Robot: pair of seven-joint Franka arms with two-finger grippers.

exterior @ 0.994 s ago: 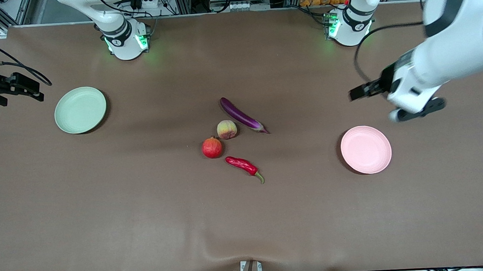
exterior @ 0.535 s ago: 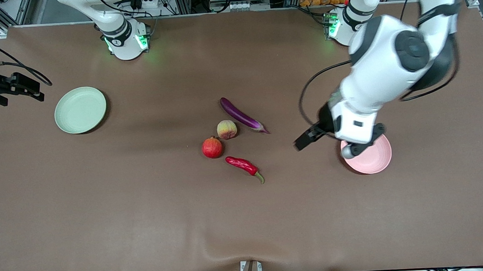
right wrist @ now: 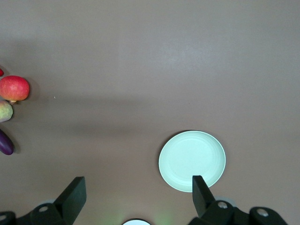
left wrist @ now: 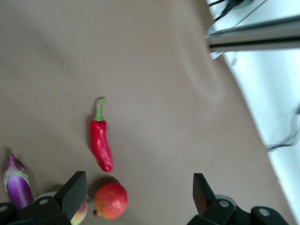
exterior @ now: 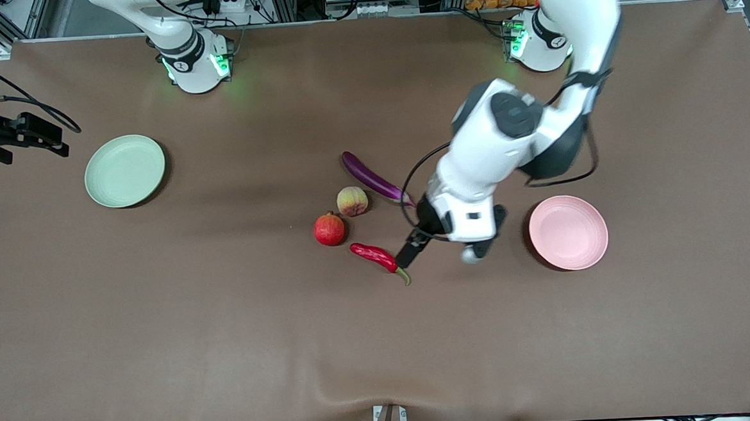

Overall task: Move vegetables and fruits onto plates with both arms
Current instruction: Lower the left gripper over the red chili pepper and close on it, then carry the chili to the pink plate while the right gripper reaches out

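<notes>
Four pieces of produce sit mid-table in the front view: a long glossy purple eggplant (exterior: 373, 179), a fuzzy yellowish-pink peach (exterior: 352, 201) just at its 8 o'clock, a round red pomegranate (exterior: 330, 229) nearly touching the peach at its 7 o'clock, and a shiny red chili pepper with a green stem (exterior: 381, 259) at the pomegranate's 4 o'clock. A round pale green plate (exterior: 124, 170) lies toward the right arm's end, a round pale pink plate (exterior: 568, 232) toward the left arm's end, both bare. The left gripper (exterior: 413, 247) hangs over the chili's stem end, at the pink plate's 9 o'clock. The right gripper (exterior: 36, 136) waits at the table edge, at the green plate's 10 o'clock.

Left wrist view: the left gripper's (left wrist: 138, 197) fingers (left wrist: 75, 190) are spread wide, nothing between them. Below lie the chili (left wrist: 101, 144), pomegranate (left wrist: 111, 200), eggplant (left wrist: 18, 187) and a sliver of peach (left wrist: 80, 212).

Right wrist view: the right gripper (right wrist: 137, 197) is also spread and holding nothing, with the green plate (right wrist: 191, 161) underneath, and the pomegranate (right wrist: 13, 88), peach (right wrist: 4, 111) and eggplant (right wrist: 5, 143) at the frame edge.
</notes>
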